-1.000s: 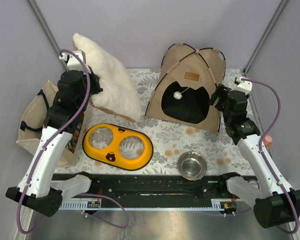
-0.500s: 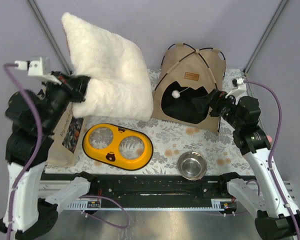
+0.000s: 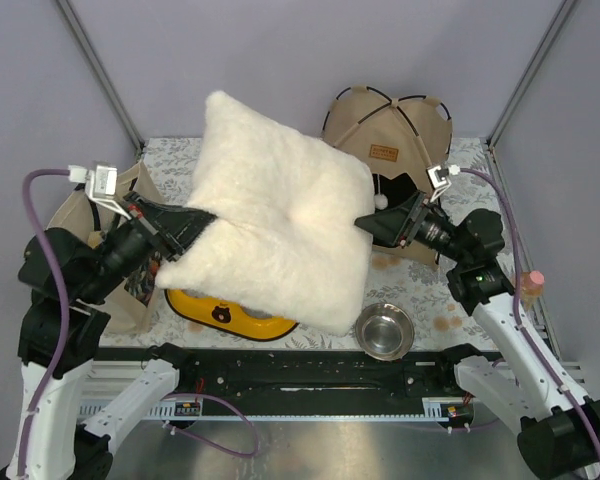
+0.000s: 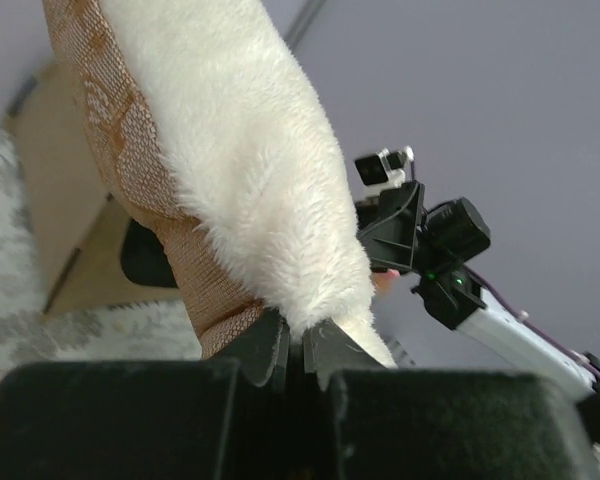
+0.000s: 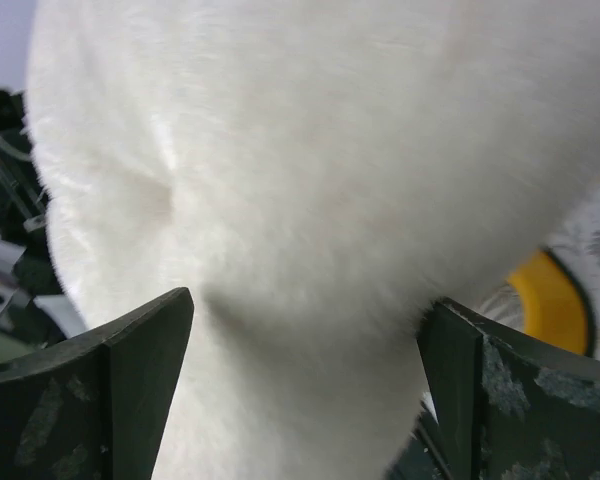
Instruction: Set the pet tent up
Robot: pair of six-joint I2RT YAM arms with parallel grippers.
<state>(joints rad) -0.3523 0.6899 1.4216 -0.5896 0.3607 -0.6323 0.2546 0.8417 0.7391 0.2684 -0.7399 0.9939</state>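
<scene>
A white fluffy cushion (image 5: 310,190) sits between the right hand's (image 5: 308,303) spread fingers (image 5: 140,370), yellow dish (image 5: 565,305) edge at right

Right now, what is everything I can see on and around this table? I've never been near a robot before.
Cushion: one, white and fluffy, held in the air over the middle of the table.
Pet tent: one, tan with black poles, at the back, just right of centre, partly behind the cushion.
Pompom: one, white, at the tent's opening.
Feeding tray: one, yellow, near left, mostly hidden under the cushion.
Bowl: one, shiny metal, near edge.
Tote bag: one, cream, far left.
Table cover: one, grey floral print.
Pink-topped item: one, right edge, too small to identify.
Left pincer: black, shut on the cushion's edge.
Right pincer: black, open around the cushion's other edge.
</scene>
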